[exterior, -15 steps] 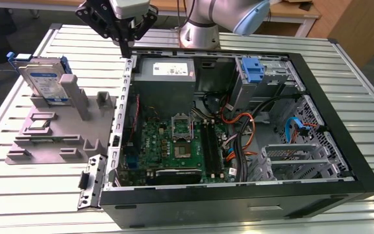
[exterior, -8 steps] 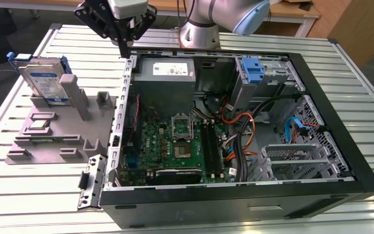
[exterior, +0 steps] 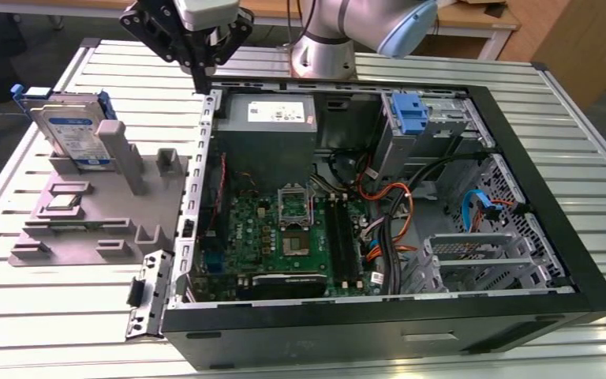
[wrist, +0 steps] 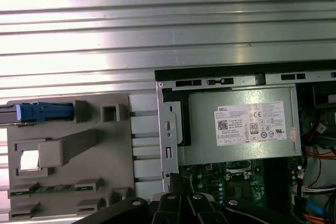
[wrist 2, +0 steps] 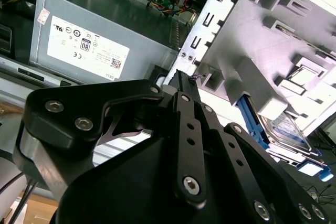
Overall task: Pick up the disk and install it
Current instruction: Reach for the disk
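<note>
We see a slatted metal tabletop (exterior: 61,316) carrying an open computer case (exterior: 387,332) and, at the exterior view's left, a grey fixture (exterior: 92,221). The disk (exterior: 75,130) stands upright in that fixture. The hand (exterior: 200,79) hovers clenched and empty above the case's wall; swinging low could clip it or topple the disk.

The table (exterior: 61,316) was bare ribbed metal, bright. The stand (exterior: 92,217) was matt grey plastic. The disk (exterior: 75,129) showed silver-grey metal, a paper label (exterior: 84,146), a blue plastic frame (exterior: 31,93). The gripper (exterior: 200,75) was matt black metal; the power supply (exterior: 271,134), dull grey metal.
</note>
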Available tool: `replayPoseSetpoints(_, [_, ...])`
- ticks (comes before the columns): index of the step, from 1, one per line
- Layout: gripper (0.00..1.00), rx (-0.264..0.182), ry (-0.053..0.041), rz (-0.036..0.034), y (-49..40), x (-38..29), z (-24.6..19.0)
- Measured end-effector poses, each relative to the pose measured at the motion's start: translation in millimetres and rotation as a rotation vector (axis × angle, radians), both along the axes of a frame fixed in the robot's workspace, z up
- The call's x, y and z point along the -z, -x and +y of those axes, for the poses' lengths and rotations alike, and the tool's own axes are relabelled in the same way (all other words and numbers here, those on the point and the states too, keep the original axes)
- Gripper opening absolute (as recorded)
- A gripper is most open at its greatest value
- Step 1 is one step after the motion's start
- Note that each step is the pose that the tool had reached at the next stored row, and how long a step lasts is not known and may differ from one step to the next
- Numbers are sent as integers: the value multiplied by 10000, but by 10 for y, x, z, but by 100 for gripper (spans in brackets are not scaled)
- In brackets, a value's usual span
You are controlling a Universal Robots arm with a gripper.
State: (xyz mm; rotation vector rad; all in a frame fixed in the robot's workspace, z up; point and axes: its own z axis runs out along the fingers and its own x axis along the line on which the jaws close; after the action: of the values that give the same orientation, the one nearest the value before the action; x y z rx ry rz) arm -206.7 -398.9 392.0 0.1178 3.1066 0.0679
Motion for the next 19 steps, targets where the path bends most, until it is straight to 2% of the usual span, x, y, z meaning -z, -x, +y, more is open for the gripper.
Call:
replayPoseSetpoints(8, [10, -2, 0, -4, 56, 0, 0])
replayPoseSetpoints(19, [10, -2, 1, -4, 77, 0, 0])
